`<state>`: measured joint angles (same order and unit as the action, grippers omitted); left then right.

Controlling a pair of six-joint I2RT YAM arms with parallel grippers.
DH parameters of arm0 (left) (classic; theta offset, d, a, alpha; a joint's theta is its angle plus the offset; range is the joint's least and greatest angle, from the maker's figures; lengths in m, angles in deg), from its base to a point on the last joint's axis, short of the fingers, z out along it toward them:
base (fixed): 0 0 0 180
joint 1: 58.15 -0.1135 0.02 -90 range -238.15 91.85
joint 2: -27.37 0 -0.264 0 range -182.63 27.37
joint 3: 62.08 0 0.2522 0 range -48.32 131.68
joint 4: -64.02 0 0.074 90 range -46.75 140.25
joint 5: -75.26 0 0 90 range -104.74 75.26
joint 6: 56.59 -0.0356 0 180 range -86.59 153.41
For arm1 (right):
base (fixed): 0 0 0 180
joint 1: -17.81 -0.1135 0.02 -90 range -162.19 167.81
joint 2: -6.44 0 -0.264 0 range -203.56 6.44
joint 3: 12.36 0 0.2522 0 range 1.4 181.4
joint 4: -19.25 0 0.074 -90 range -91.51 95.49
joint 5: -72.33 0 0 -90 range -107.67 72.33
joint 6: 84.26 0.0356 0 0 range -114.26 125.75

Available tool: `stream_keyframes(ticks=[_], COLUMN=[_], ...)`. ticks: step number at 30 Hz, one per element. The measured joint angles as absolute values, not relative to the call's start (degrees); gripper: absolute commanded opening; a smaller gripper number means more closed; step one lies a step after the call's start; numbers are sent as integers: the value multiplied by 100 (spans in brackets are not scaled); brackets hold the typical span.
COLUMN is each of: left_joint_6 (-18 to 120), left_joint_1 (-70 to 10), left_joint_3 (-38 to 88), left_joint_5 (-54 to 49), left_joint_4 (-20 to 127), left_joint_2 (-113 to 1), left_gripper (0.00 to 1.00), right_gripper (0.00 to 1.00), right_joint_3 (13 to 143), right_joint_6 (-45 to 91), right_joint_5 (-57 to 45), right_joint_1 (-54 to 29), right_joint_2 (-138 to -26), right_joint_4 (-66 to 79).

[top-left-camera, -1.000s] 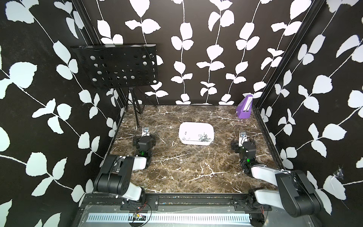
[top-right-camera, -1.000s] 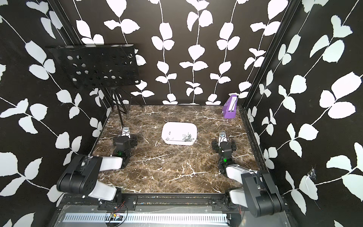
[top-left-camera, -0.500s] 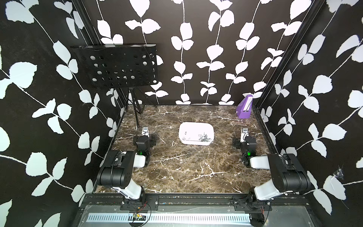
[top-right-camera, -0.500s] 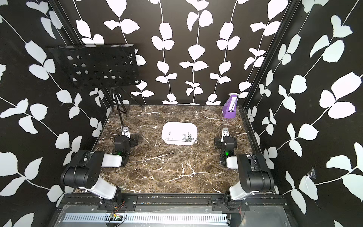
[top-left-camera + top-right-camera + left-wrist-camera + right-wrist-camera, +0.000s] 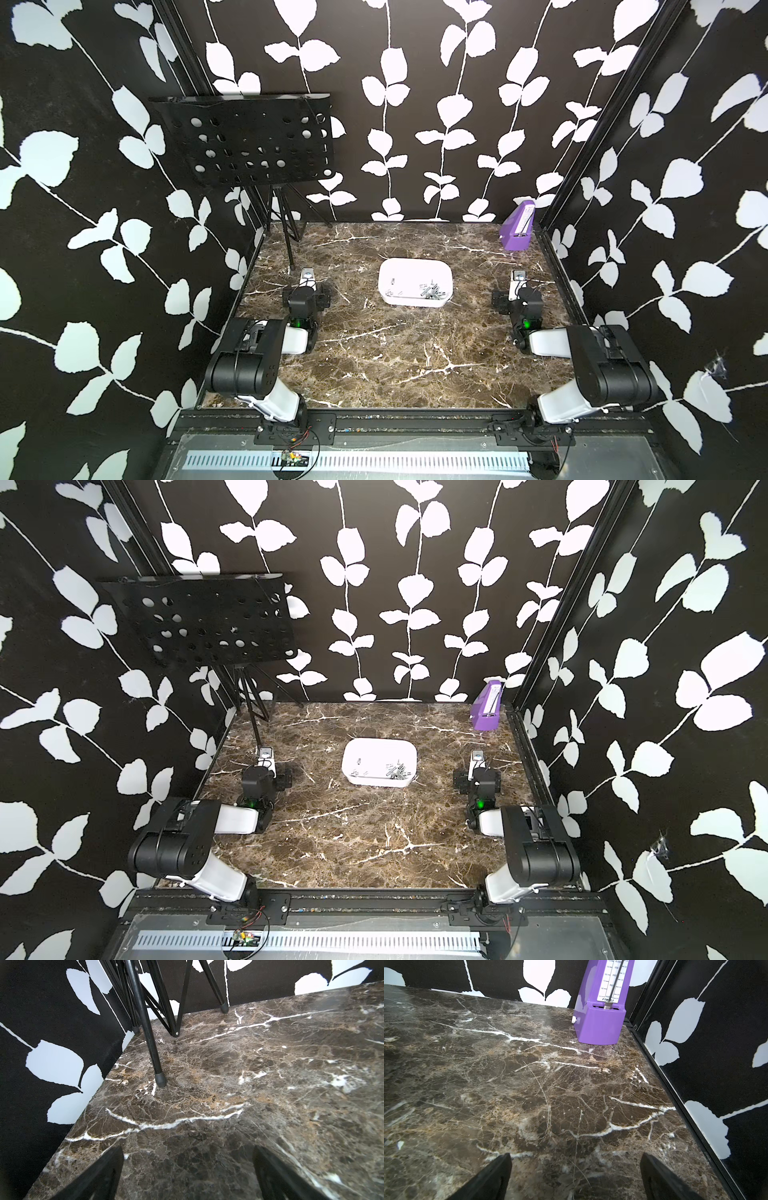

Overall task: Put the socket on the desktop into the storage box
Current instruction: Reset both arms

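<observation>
After shifting slightly over the last second, the left arm [image 5: 307, 307] and right arm [image 5: 525, 307] now sit parked, jaws wide and empty. Small metal sockets [image 5: 430, 291] lie in the storage box [image 5: 399, 268]; none shows on the tabletop [image 5: 395, 353], so the job looks finished.

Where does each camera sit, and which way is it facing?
Top views: high over the front edge, looking down and back at the desk, white box, left arm, right arm.
Left wrist: on its arm, low, facing the black stand's legs in the back corner; open left jaws show.
Right wrist: on its arm, low, facing the purple metronome; open right jaws show.
Shared: stand and metronome also appear in both top views; wrist views share only the desk.
</observation>
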<state>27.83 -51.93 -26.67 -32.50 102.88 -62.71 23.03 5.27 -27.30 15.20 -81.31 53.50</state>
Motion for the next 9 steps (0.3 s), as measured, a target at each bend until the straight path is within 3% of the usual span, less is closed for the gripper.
stream_keyframes(ticks=[9], left_joint_6=[2783], left_joint_1=[-5193], left_joint_3=[-2667], left_joint_5=[-3250], left_joint_4=[10288], left_joint_2=[-6271], left_gripper=[99], right_gripper=[99], right_joint_3=[2303], right_joint_6=[534], right_joint_5=[-2727], right_joint_1=[1520], right_joint_2=[-8131], right_joint_4=[5326])
